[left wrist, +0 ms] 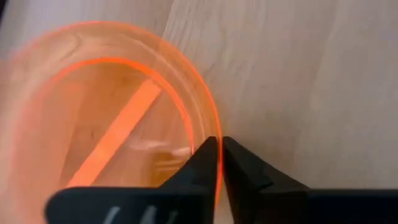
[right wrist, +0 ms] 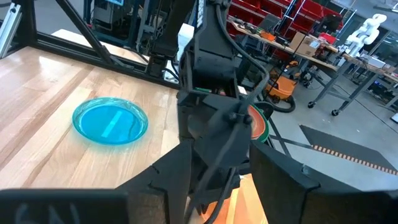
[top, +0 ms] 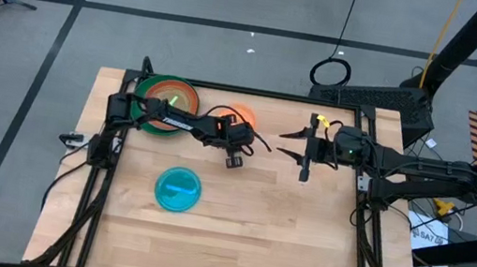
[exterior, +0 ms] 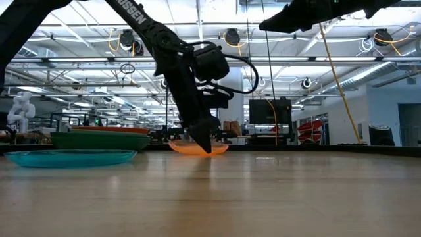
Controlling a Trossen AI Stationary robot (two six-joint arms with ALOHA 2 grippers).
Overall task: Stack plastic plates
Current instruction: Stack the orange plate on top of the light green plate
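A small translucent orange plate lies at the far middle of the table. My left gripper reaches down at its near side and is shut on it. A stack sits at the far left: a dark green plate at the bottom, a red-orange one on it, lime green on top. The cyan blue plate rests flat on the wood nearer the middle. My right gripper hovers open, high above the table, right of the orange plate. The other plates are in view. My left gripper pinches the orange plate's rim on its near side between the two fingers, one inside the rim and one outside. The fingers come from above, pointing down. The plate lies about level at table height; I cannot tell whether it is lifted.
Bare wood spreads across the near half and right side of the table. The right arm's base and cables sit at the right edge. The cyan plate lies apart from both grippers.
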